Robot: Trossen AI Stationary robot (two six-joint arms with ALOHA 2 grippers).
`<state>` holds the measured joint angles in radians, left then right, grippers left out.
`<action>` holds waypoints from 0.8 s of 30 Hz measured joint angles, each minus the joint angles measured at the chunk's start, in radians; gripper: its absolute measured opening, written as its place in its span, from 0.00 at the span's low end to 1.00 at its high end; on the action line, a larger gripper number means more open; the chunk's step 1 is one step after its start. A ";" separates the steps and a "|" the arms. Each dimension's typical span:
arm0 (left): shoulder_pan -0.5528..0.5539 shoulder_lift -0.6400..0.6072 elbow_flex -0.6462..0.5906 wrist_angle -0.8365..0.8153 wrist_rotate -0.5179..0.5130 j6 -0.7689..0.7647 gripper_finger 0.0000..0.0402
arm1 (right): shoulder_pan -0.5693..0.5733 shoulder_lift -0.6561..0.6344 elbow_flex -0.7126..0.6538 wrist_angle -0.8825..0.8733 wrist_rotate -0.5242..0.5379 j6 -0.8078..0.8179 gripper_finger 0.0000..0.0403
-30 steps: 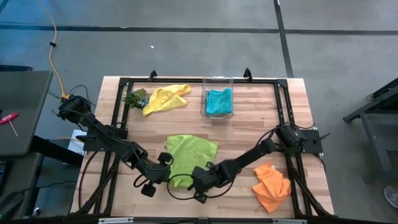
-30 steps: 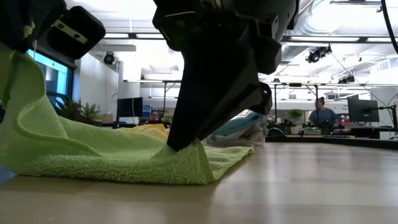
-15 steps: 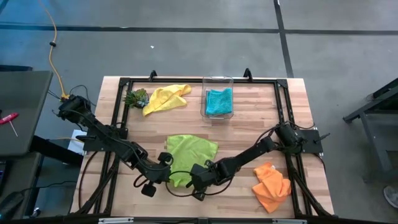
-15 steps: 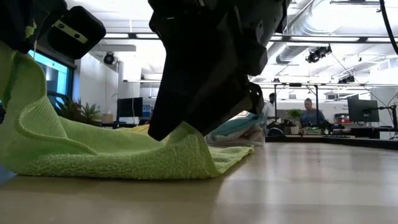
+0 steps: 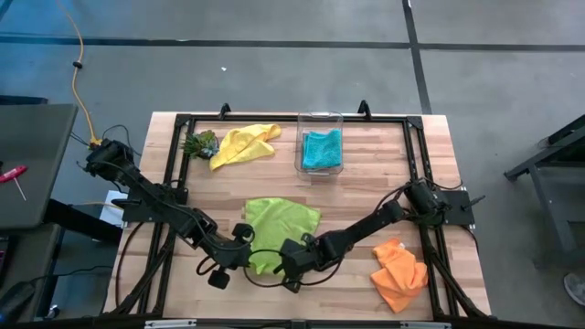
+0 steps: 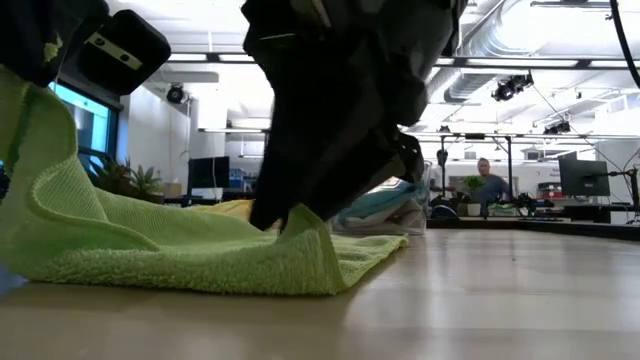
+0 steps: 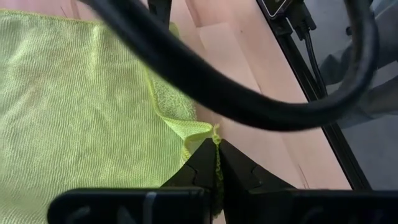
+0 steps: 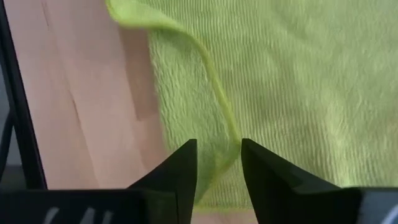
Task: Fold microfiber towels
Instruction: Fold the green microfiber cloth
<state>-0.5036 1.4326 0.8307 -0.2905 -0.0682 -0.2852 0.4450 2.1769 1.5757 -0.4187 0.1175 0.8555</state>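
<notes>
1. My left claw (image 5: 245,257) is pinched shut on the near left corner of the lime green towel (image 5: 279,224), which lies at the middle of the wooden counter (image 5: 356,196), near its front edge; the wrist view shows the cloth's corner caught between my closed fingers (image 7: 202,163).
2. My right claw (image 5: 283,266) sits low at the same towel's near right edge, fingers (image 8: 180,168) a narrow gap apart, with a raised fold of the cloth running between them.
3. Seen from counter height, the green cloth (image 6: 180,255) is lifted at the left and bunched under my right claw.
4. The yellow towel (image 5: 242,143) lies crumpled at the far left beside a small leafy clump (image 5: 199,143).
5. The teal towel (image 5: 321,149) rests in a clear box (image 5: 320,121) at the far middle.
6. The orange towel (image 5: 399,273) lies rumpled at the near right.
</notes>
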 joint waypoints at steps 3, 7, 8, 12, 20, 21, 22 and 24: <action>0.000 0.000 0.000 0.000 -0.006 0.000 0.00 | 0.000 0.000 0.000 -0.026 -0.022 0.000 0.27; 0.000 0.000 0.000 0.000 -0.018 0.000 0.00 | 0.000 0.000 0.000 -0.025 -0.021 0.000 0.27; 0.000 0.000 0.000 0.000 -0.018 0.000 0.00 | 0.000 0.000 0.000 -0.025 -0.021 0.000 0.27; 0.000 0.000 0.000 0.000 -0.019 0.000 0.00 | 0.000 0.000 0.000 -0.024 -0.015 0.000 0.27; 0.000 0.000 0.000 -0.004 -0.019 0.000 0.00 | 0.000 0.000 0.000 -0.025 -0.022 -0.023 0.02; 0.000 0.000 0.000 -0.005 -0.019 0.000 0.00 | 0.000 -0.003 0.000 -0.030 -0.023 -0.027 0.02; 0.000 0.000 0.000 -0.006 -0.018 0.000 0.00 | 0.000 -0.009 0.000 -0.049 -0.023 -0.031 0.03; 0.000 -0.001 0.000 -0.014 -0.018 0.000 0.00 | 0.000 -0.034 -0.001 -0.094 -0.021 -0.056 0.01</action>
<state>-0.5035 1.4312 0.8307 -0.3041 -0.0864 -0.2852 0.4450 2.1427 1.5749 -0.5127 0.0968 0.7994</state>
